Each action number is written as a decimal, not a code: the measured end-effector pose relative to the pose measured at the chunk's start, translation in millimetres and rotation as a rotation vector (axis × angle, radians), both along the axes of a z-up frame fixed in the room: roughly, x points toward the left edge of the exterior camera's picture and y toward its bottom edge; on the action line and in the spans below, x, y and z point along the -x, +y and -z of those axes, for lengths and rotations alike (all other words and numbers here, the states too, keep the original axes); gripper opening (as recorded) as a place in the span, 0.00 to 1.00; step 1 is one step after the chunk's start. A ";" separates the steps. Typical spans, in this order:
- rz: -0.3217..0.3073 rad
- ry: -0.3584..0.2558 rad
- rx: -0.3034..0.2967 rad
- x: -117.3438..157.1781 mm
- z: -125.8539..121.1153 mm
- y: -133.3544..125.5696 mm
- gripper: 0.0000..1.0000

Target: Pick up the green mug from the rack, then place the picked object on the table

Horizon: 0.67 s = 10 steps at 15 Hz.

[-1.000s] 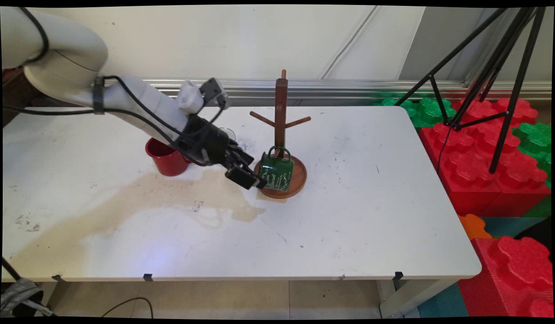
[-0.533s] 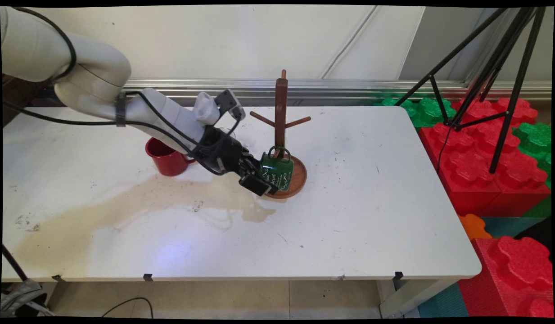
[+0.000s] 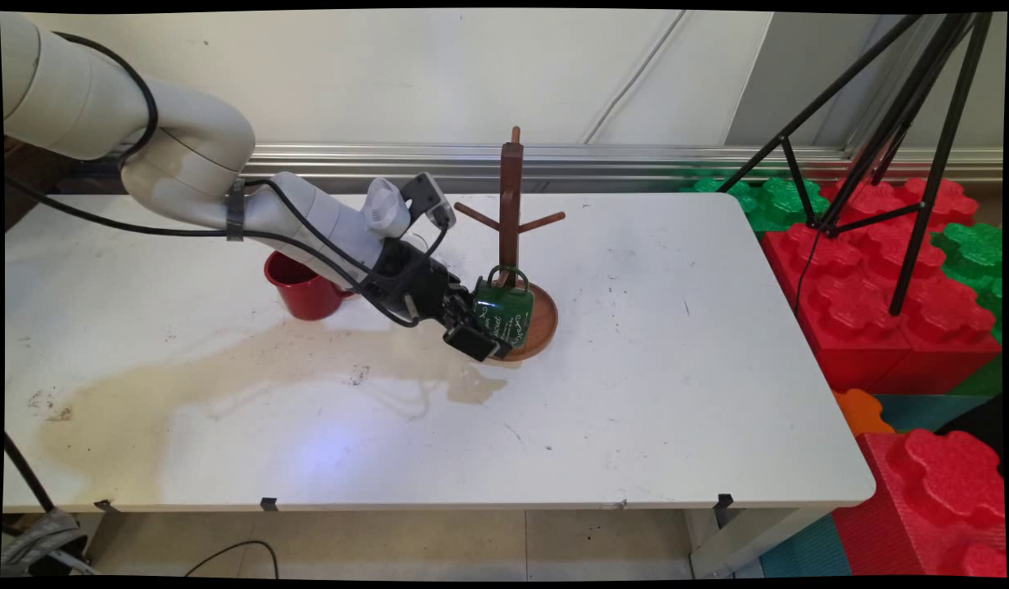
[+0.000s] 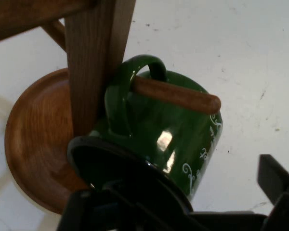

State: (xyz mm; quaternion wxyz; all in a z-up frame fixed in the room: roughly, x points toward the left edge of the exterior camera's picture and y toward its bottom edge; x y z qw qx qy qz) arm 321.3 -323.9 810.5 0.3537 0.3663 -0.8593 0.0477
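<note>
A green mug with white lettering hangs by its handle on a low peg of a wooden mug tree, just over the tree's round base. My gripper reaches in from the left, low and tilted, and is open at the mug's left side. In the hand view the mug fills the middle. One fingertip stands apart to its right, and the other side of the gripper is lost against the mug's dark mouth.
A red cup stands on the table behind my arm, to the left. My arm's wide brownish shadow runs over the white table. A black tripod and large red and green foam blocks stand off the right edge.
My arm has reached to the right, and the gripper has gone from just left of the tree's base to right up against the green mug. The mug has stayed on its peg.
</note>
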 end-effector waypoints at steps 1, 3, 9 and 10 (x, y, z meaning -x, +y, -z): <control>0.004 0.000 0.003 0.3 0.6 0.1 0.00; 0.012 0.000 0.008 0.7 1.1 0.5 0.00; 0.036 -0.006 0.033 -0.9 -3.2 4.4 0.00; 0.039 -0.006 0.036 -1.3 -4.8 5.3 0.00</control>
